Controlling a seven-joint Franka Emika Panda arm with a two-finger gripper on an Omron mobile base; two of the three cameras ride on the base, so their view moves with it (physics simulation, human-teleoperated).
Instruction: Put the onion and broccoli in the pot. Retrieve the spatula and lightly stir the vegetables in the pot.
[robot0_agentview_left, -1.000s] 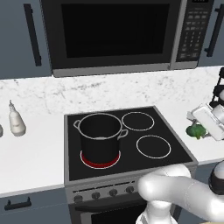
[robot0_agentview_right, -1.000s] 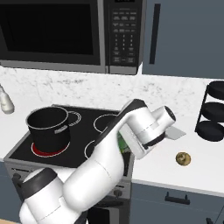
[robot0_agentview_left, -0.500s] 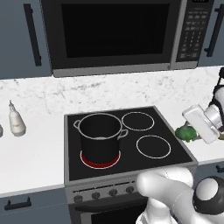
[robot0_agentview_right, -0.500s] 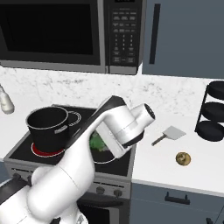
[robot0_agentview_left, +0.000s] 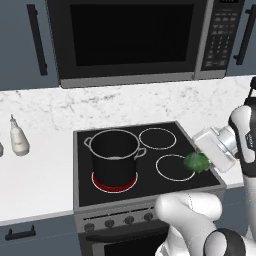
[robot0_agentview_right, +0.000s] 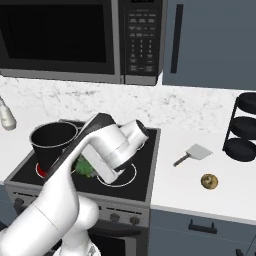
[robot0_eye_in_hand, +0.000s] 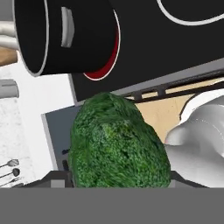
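- Left base view: our gripper (robot0_agentview_left: 199, 161) pinches the broccoli (robot0_agentview_left: 196, 162) above the stove's front right ring, right of the pot (robot0_agentview_left: 114, 155).
- Right base view: the broccoli (robot0_agentview_right: 85, 167) hangs just right of the pot (robot0_agentview_right: 52, 142).
- Hand view: the broccoli (robot0_eye_in_hand: 117, 142) sits between our jaws; the pot (robot0_eye_in_hand: 65, 35) lies ahead.

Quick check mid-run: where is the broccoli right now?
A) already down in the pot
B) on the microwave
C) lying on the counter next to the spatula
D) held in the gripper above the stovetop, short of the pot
D: the broccoli sits in the gripper over the front right burner, while the pot stands apart on the front left one.
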